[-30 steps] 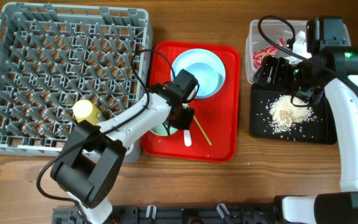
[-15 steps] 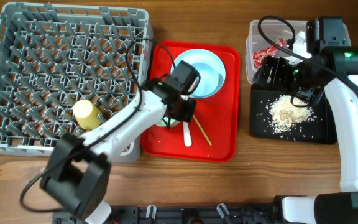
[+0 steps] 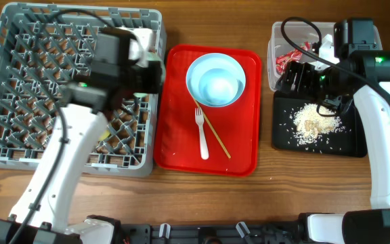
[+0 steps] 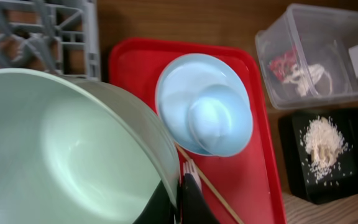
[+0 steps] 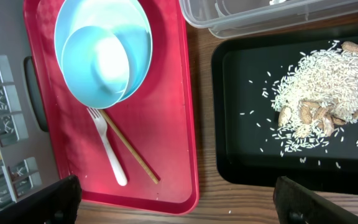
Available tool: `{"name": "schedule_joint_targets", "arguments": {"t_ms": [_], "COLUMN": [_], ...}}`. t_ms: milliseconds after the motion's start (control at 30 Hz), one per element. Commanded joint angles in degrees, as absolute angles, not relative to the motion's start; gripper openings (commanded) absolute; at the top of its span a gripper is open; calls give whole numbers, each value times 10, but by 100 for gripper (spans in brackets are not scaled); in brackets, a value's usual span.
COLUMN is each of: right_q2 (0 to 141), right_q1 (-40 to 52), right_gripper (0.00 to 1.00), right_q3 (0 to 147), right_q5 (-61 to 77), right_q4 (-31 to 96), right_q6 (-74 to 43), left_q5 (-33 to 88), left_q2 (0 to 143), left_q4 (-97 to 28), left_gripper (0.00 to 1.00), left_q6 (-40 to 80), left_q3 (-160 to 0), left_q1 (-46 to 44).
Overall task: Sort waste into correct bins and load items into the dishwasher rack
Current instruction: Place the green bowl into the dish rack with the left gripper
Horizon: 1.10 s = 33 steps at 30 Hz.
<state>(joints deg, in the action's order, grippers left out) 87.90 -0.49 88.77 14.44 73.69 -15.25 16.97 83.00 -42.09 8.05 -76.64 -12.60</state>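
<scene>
The left hand [image 4: 180, 196] is gripping a round pale green bowl [image 4: 67, 149] above the grey lattice plastic rack [image 3: 19, 41]; the right hand [image 5: 179, 199] is hovering, fingers spread wide.

rack [image 3: 19, 41]: grey lattice. serving tray [image 3: 242, 159]: red. bowl on it [image 3: 215, 80]: light blue. fork [image 3: 201, 135]: white. chopstick [image 3: 215, 134]: tan wood. pale green bowl [image 4: 55, 155]: plain. tub [image 3: 273, 41]: clear; wrapper [image 3: 288, 59] red-white. bin tray [image 3: 351, 144]: black; rice [image 3: 311, 122] whitish-beige. table [image 3: 296, 196]: brown wood grain.
</scene>
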Motion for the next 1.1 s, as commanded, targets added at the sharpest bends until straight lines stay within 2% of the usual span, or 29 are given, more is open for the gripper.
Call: {"name": "schedule_joint_targets", "arguments": {"t_ms": [0,233,500,833,1000,1067], "right_q2": [867,867,867,867,867,867], "right_q1": [-6,-6,-6,-6,-6,-6], "right_gripper": [100,100,100,100,100,100], "right_q3": [894,894,894,894,894,894], "right_q5": [135,135,135,135,135,135], "right_q4": [738,738,740,746,749,749], "right_q6": [-150,-150,-150,-150,-150,-150], "left_q5": [386,599,741,749,679,658], "left_q2": [842,895,995,1080,1086,1086], "left_q4": [-415,-403,-343,-313,-321,-331], "left_gripper": [4,4,4,4,4,10], "left_q6": [-4,-71,-72,-71,-71,-71], "left_q3": [-774,-774,-774,-774,-773,-773], "left_q1": [-23,110,177,227,258,268]}}
